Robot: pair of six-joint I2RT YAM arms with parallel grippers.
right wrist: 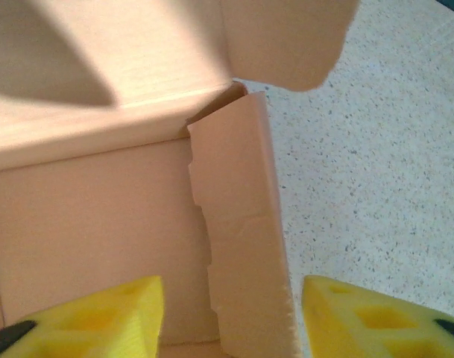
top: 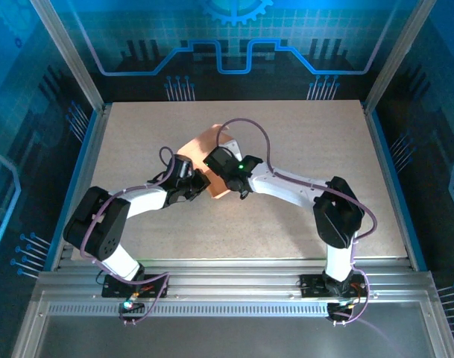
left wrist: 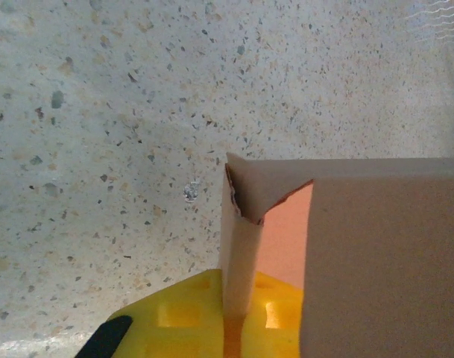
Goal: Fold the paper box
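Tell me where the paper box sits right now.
In the top view the paper box lies near the middle of the table, between the left gripper and the right gripper.

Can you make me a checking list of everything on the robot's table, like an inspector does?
Surface: speckled beige table, no stains seen.
Job's things: paper box, pinkish cardboard, partly folded with flaps up, in the middle of the table between the two arms.
Clutter: nothing seen.
Grippers: left gripper shut on a thin box wall; right gripper open, with a yellow finger on either side of another wall, not squeezing it.
Cables: purple cables run along both arms; one loops up beside the box.
Surroundings: blue walls with a line pattern; metal rail at the near edge.
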